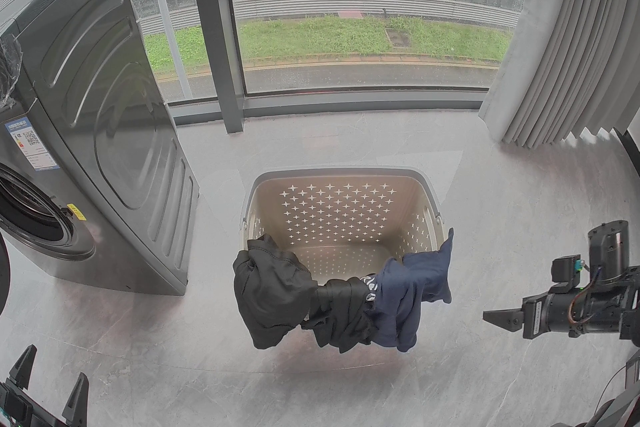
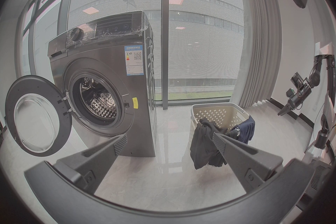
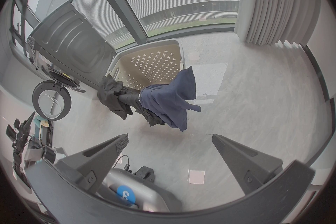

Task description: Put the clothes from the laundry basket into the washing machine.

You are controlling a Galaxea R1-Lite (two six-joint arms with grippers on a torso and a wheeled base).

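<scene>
The beige laundry basket (image 1: 343,178) stands on the floor in the middle. A black garment (image 1: 273,291) and a navy garment (image 1: 407,295) hang over its near rim, partly outside it. The grey washing machine (image 1: 100,108) is at the left; its round door (image 2: 36,116) is swung open and the drum (image 2: 98,100) shows no clothes. My left gripper (image 1: 53,365) is low at the near left, open and holding nothing. My right gripper (image 1: 500,318) hovers to the right of the basket, pointing toward it, open with nothing in it. Through the right wrist view the navy garment (image 3: 169,100) lies ahead of the open fingers.
A floor-to-ceiling window with a grey post (image 1: 213,21) runs behind the basket. Grey curtains (image 1: 580,28) hang at the far right. Bare stone floor (image 1: 520,201) surrounds the basket and lies between it and the washer.
</scene>
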